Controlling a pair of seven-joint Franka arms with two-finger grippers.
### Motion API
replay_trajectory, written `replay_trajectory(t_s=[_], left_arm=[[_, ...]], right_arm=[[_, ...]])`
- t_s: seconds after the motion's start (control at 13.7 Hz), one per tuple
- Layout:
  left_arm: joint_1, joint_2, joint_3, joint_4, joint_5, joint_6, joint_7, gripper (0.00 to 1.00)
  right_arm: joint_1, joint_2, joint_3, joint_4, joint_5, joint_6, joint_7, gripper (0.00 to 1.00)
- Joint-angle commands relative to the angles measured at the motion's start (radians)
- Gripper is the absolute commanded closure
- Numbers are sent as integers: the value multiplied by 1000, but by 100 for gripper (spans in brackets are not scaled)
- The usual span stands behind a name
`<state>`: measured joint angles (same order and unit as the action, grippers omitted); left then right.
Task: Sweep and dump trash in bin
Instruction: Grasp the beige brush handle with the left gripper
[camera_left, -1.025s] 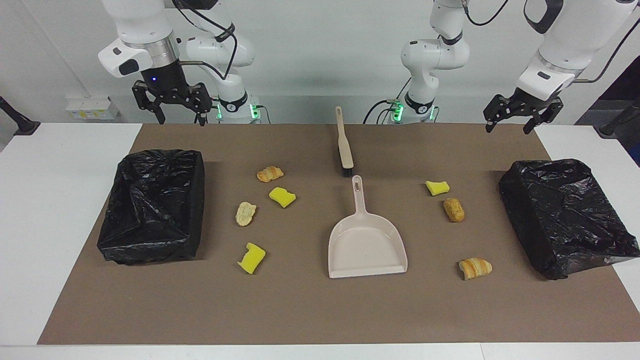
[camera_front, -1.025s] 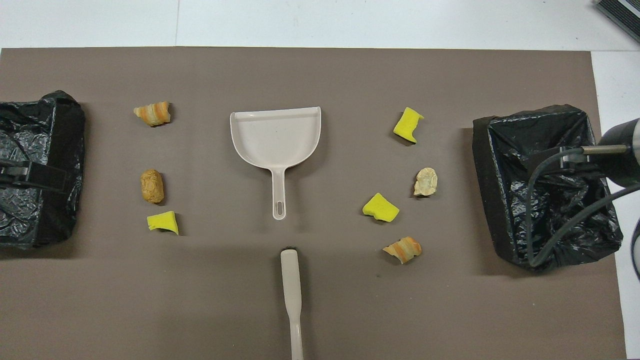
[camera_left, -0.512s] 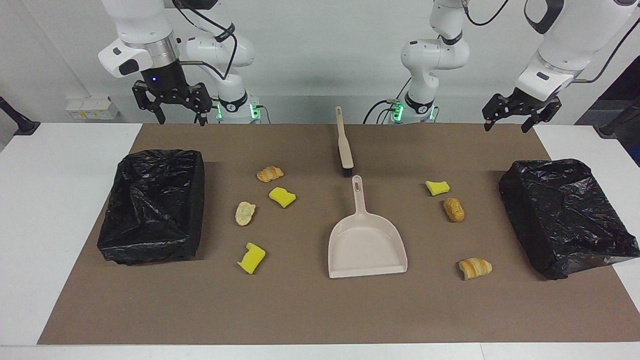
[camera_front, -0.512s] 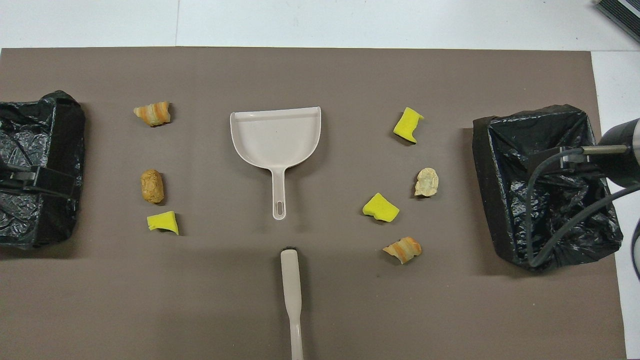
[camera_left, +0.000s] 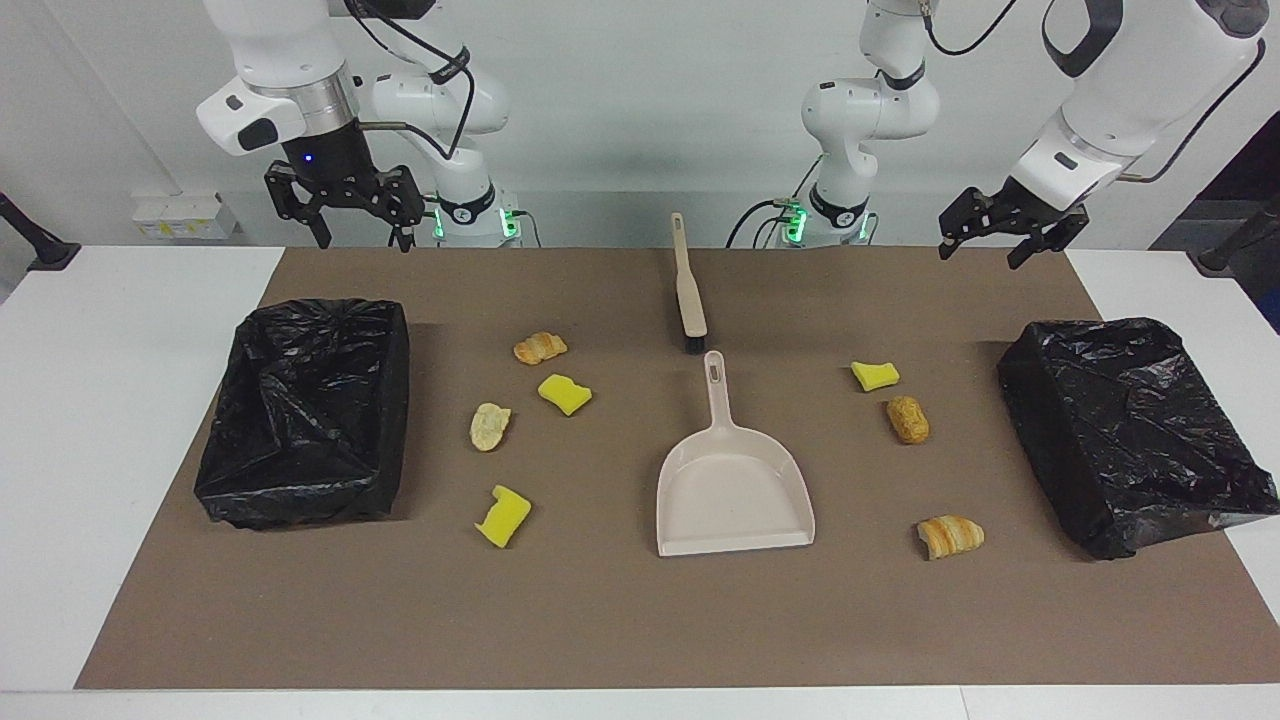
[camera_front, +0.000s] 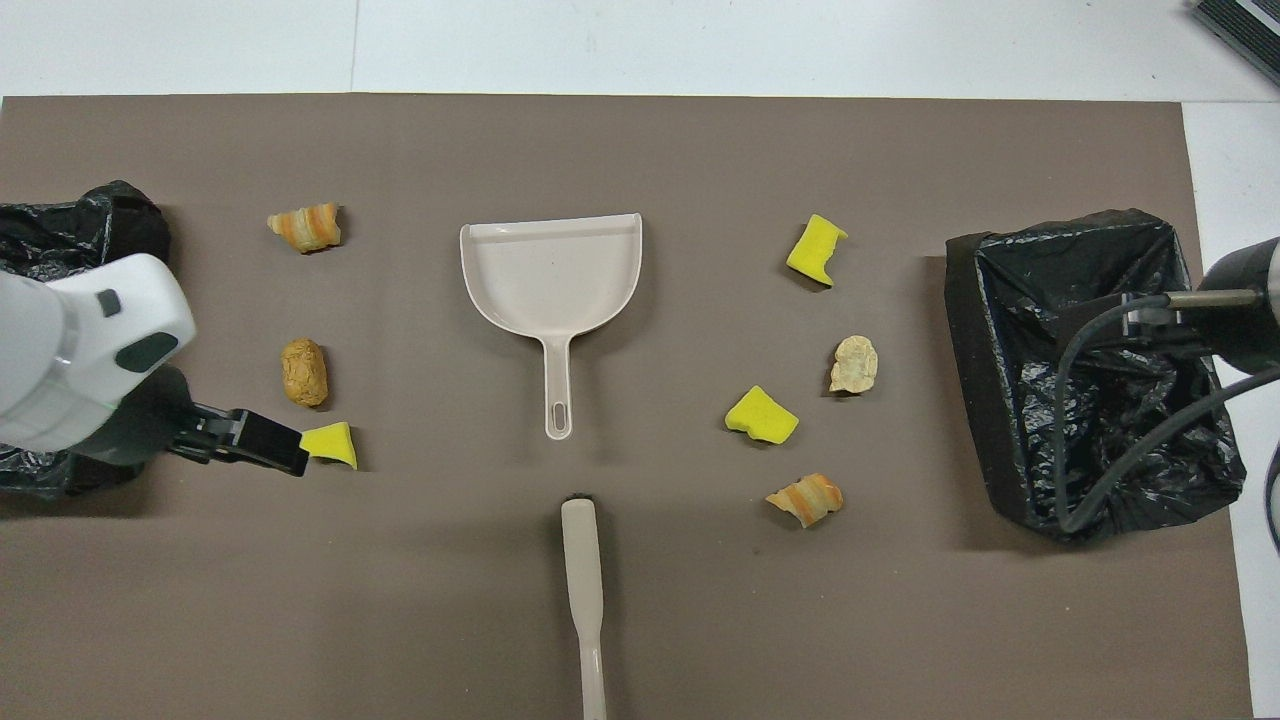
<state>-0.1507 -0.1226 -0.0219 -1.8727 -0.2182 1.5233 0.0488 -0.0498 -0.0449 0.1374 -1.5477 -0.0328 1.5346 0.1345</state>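
The left gripper (camera_left: 985, 228) hangs open and empty at the upper right of the facing view, high above the mat (camera_left: 600, 620). Compared with a moment ago it has shifted toward the middle of the table, and its white wrist now appears at the left of the overhead view, partly covering one bin. I judge this as the start of a reach toward the brush (camera_left: 686, 290) or the dustpan (camera_left: 730, 480); nothing is swept yet. The right gripper (camera_left: 345, 205), also open and empty, waits at the upper left of the facing view, unchanged. The trash is all on the mat: four pieces (camera_left: 520, 420) left of centre in the facing view, between the dustpan and the bin (camera_left: 305, 410) at the left, and three pieces (camera_left: 908, 420) right of centre, before the bin (camera_left: 1130, 430) at the right. The dustpan lies flat in the centre with its handle pointing up in the frame, the brush just above it, apart. A wide bare strip along the lower edge gives room for sweeping; the bins close both sides.
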Motion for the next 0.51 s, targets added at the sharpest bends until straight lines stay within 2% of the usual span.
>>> replay_trajectory(t_s=[0.0,0.15,0.44], left_arm=[[-131,-152,11,-260,-17,185,-108,0],[-249,-164,11,-330,-17,222,-185,0],[-435,-161,8,-449,-17,398,-351,0]], right_arm=[[-22,-24,4,-29,21,9,-32,0],[-22,-24,4,-29,19,9,-32,0],[-22,-24,5,-29,21,9,-39,0]])
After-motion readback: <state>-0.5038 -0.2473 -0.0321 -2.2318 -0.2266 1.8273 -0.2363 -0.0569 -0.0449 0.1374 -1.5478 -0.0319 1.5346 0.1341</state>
